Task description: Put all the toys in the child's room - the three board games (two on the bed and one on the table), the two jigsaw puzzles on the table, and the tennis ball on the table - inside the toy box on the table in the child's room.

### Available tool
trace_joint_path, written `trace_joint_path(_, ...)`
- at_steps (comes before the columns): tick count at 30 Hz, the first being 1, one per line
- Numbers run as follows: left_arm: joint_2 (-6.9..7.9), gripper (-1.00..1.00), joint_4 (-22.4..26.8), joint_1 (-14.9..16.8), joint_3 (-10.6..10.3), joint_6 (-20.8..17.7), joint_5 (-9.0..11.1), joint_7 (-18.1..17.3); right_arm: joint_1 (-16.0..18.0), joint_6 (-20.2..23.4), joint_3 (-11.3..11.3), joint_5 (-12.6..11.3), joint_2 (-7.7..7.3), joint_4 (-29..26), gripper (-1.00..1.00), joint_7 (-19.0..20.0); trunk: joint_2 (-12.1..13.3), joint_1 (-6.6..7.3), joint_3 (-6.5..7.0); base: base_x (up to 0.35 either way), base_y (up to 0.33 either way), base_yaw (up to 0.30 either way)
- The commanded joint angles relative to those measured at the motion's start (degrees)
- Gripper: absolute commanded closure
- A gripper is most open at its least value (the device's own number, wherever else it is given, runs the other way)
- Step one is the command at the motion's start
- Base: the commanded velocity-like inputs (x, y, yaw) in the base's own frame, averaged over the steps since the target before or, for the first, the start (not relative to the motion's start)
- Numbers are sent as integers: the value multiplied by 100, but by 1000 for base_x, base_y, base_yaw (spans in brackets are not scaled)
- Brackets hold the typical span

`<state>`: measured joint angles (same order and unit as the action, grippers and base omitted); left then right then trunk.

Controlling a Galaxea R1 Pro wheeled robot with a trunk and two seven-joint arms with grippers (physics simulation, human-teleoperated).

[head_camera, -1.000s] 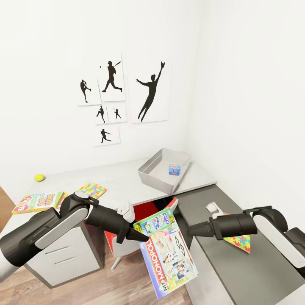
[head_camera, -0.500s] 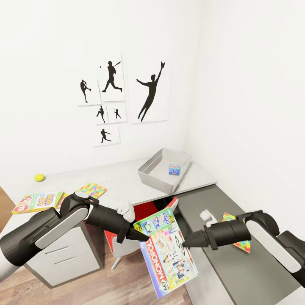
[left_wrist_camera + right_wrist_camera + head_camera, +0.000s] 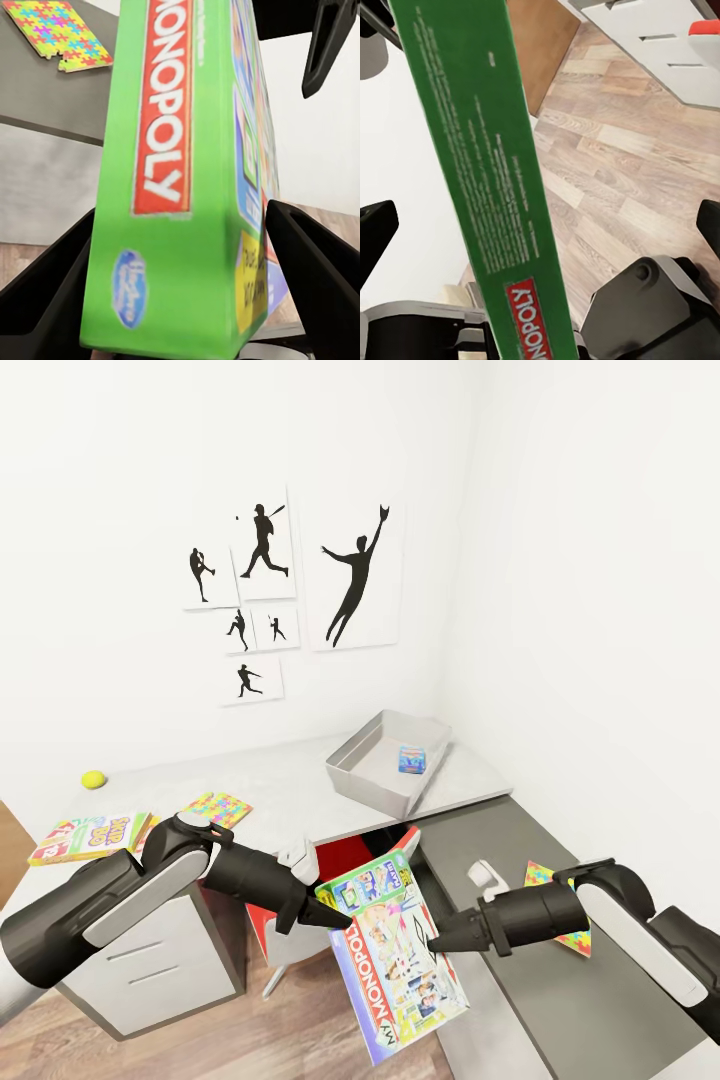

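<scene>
Left gripper (image 3: pixel 338 922): we find its jaws clamped on the upper corner of the Monopoly box (image 3: pixel 398 963), which hangs tilted in the air before the bench (image 3: pixel 290 790). Right gripper (image 3: pixel 437 940): jaws spread wide, astride the box's green edge without gripping. Beyond both jaws, the toy box (image 3: pixel 375 775) sits on the bench.

Pale desk (image 3: pixel 290 785) has the grey bin (image 3: pixel 352 772), ball (image 3: pixel 93 780), a game box (image 3: pixel 90 836), puzzle sheet (image 3: pixel 218 808); the lower wing (image 3: pixel 560 1000) carries, I think, another puzzle (image 3: pixel 560 935).

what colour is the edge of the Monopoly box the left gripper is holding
Bright green, with a red band bearing white "Monopoly" lettering. The Monopoly box shows it best in the left wrist view.
</scene>
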<state>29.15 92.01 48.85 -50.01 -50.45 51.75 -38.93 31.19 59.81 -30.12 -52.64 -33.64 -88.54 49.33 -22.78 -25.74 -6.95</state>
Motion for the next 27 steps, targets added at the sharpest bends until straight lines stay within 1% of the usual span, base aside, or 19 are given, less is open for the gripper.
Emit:
trace_joint_path(1,1,100,1,10,-8,-26,28,7,9,19,-11,0,-4,1,-100,15,-14,-4,-13,0,0,0)
trace_joint_path(22,-6,100,1,11,-8,-26,28,8,10,19,-36,-1,7,3,-100,16,-14,-4,-13,0,0,0)
trace_joint_path(27,-6,100,1,11,-8,-26,28,10,10,19,-64,-1,30,1,-100,15,-14,-4,-13,0,0,0)
